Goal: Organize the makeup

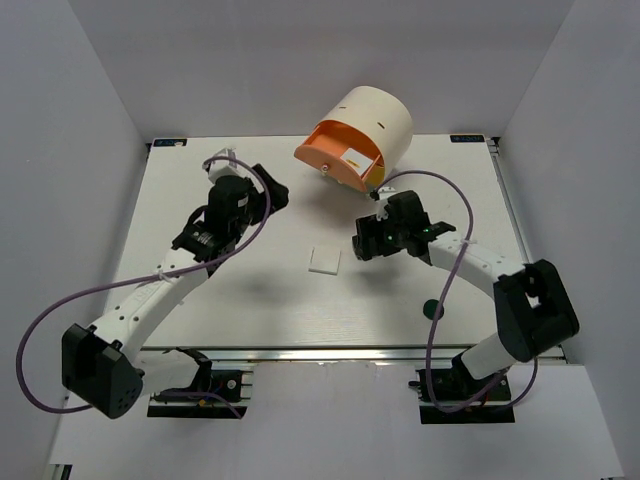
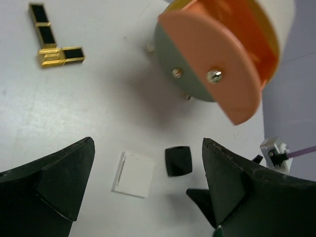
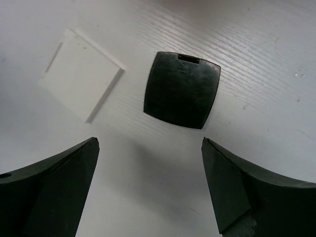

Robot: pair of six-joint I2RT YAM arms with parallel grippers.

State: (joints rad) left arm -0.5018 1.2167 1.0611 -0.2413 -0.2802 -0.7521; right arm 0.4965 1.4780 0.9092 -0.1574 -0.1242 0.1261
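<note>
**both hands free, next pick to be chosen**

the left gripper [image 2: 148, 148] hangs over the far left part of the white table [image 1: 250, 300], fingers spread wide with nothing between them. two black-and-gold lipstick tubes [image 2: 61, 55] lie in an l shape beyond it. near the table's middle lies a flat white square palette [image 1: 324, 260], with a black rounded-square compact [image 3: 181, 90] just beside it, apart. the right gripper [image 3: 148, 145] hovers above that compact, jaws fully parted and holding nothing. a dark green disc [image 1: 433, 309] sits toward the near right edge.

this looks like the gap between placements. the next move likely calls for lowering the right fingers astride the compact's flat sides.

at the far edge, the cream cylinder [image 1: 385, 115] has its orange drawer [image 1: 335, 150] swung out, and a white square piece [image 1: 360, 155] seems to lie in it.
</note>
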